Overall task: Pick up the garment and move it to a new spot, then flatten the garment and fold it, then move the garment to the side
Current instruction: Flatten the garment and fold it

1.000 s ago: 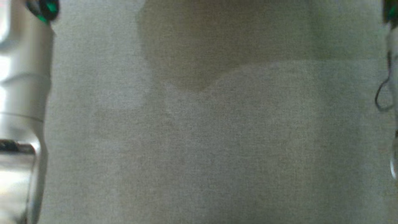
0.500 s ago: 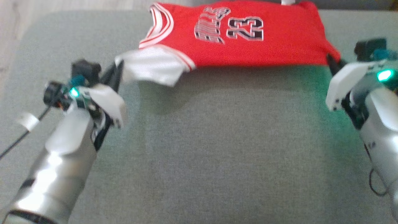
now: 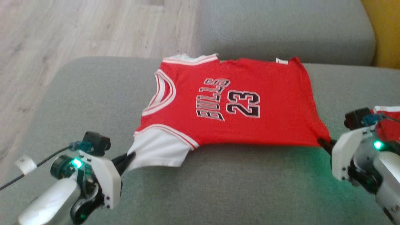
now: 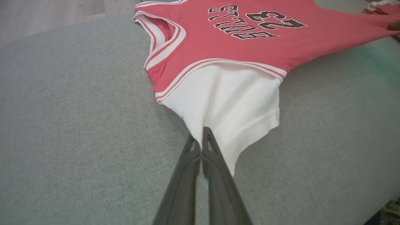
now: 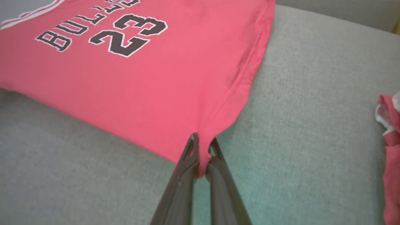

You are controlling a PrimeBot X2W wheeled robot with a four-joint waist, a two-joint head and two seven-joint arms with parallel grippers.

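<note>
On a grey sofa [image 3: 218,190], another red cloth [image 5: 391,162] nearby, the left gripper [image 4: 202,132] clamps the garment [image 3: 278,103] by its white sleeve, the right gripper [image 5: 202,143] by its hem.

A grey woven-fabric sofa cushion [image 3: 218,187] is partly covered by a red printed jersey [image 3: 275,125]; a crumpled red-and-white cloth [image 5: 392,175] is seen at its right.
</note>
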